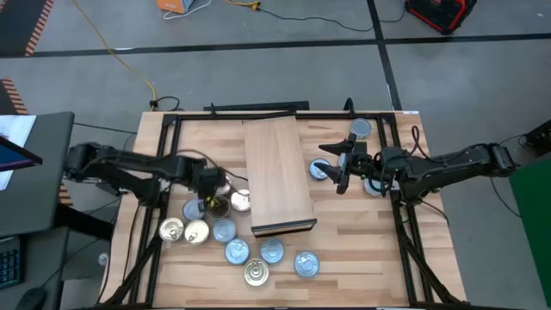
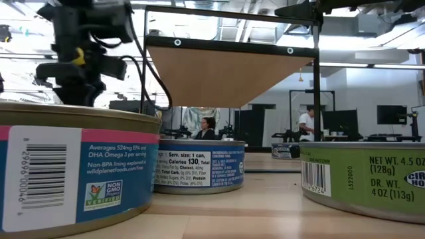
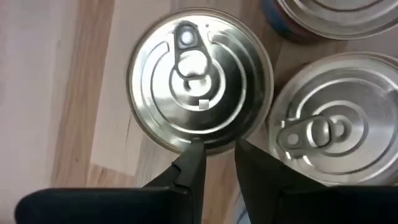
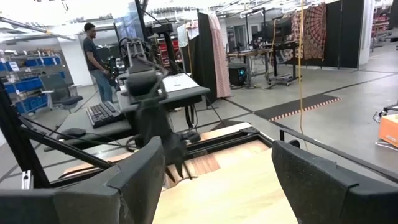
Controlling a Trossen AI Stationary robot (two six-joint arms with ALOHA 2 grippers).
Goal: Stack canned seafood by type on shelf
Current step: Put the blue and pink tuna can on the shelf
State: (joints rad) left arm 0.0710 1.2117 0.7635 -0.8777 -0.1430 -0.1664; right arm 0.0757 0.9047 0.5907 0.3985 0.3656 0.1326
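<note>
Striped light-wood desk (image 1: 362, 258) fills frame centre. The long plain light-wood shelf board with dark front edge (image 1: 275, 172) lies mid-frame, bare. Small round flat seafood tins (image 1: 237, 251) cluster lower left of the board; at least four more sit to its right. Left end effector (image 1: 212, 205), left of centre, fingers nearly together over the rim of a silver pull-tab tin (image 3: 199, 78); grip unclear. Right end effector (image 1: 340, 164), right of board, wide open, empty.

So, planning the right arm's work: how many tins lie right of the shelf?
At least 4 tins: one at the far side, one beside the shelf, one partly under the right gripper, one partly under the right arm. The arm may hide more.
</note>
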